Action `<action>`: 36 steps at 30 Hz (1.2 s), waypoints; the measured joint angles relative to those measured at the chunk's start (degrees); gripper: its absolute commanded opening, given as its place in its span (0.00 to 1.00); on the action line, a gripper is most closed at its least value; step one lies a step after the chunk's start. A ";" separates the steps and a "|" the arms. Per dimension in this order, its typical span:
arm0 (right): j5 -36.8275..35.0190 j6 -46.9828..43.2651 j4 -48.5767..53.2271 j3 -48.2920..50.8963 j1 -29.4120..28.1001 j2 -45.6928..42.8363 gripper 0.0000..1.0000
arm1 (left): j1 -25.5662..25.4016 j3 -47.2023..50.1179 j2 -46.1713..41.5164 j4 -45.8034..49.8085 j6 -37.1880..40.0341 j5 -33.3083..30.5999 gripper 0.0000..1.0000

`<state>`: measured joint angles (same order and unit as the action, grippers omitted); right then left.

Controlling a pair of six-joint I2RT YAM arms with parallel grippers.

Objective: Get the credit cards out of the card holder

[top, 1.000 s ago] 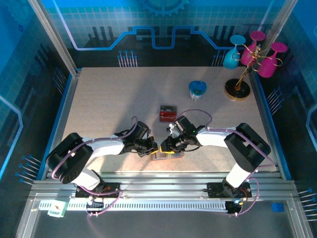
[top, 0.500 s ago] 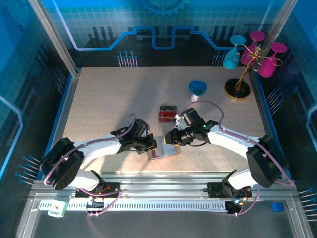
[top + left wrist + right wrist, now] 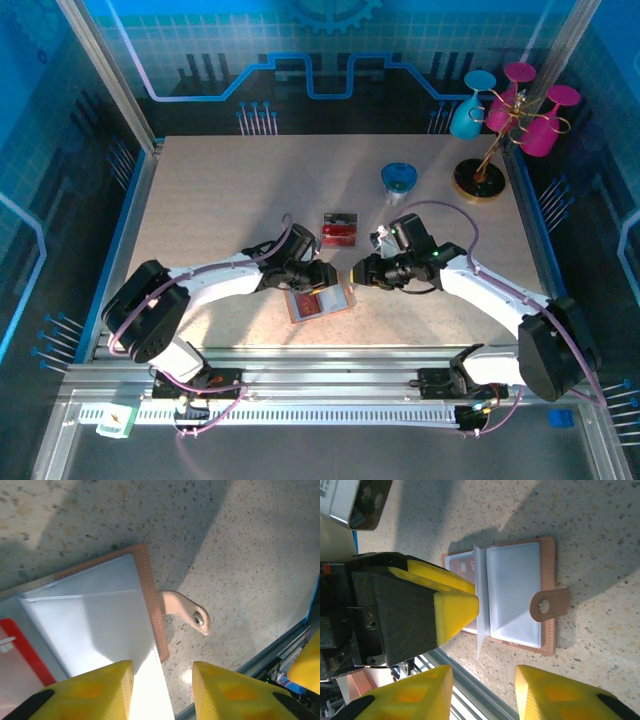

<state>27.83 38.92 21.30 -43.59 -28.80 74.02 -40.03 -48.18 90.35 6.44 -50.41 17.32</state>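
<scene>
From above, the card holder (image 3: 325, 302) lies open on the surface (image 3: 220, 200), close to the near edge and about halfway along it. One second ago both hands were crowded over it and it looked half folded. Now it is spread flat. The left hand (image 3: 320, 278) sits over its far rim. The right hand (image 3: 358, 273) has pulled back to the right, just beside the holder. Two credit cards (image 3: 340, 229), one dark and one red, lie farther in, towards the middle of the surface.

In the left wrist view, the left hand (image 3: 161, 682) has its fingers parted. A pale inner leaf (image 3: 150, 690) of the card holder (image 3: 90, 605) rises between them, and I cannot tell if it is pinched. A red card (image 3: 22, 647) sits in the pocket, and the closing tab (image 3: 187, 614) sticks up.

In the right wrist view, the right hand (image 3: 482, 692) is partly open and holds nothing. Below it is the card holder (image 3: 515, 595), with the inner leaf (image 3: 480, 605) standing upright against a finger (image 3: 455, 610) of the left hand. The red card (image 3: 462, 565) is behind the leaf.

I judge that the opening is done and at least one card is still to pull out. The free right hand seems well placed for this.
</scene>
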 measured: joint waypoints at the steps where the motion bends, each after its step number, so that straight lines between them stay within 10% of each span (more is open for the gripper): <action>1: 0.02 -0.04 0.02 0.17 0.09 0.00 0.39 | -0.13 -0.48 0.55 0.07 0.00 0.11 0.43; 19: -2.36 -5.60 1.86 -2.99 0.37 11.34 0.38 | -1.62 -2.64 9.05 -3.76 -2.19 1.16 0.52; 36: -2.38 -8.00 1.62 -11.39 -0.57 22.45 0.34 | -1.36 2.99 -9.73 0.83 -2.58 -6.86 0.54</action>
<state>25.45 30.92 22.92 -54.98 -29.36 96.47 -41.39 -45.19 80.62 7.27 -52.99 10.46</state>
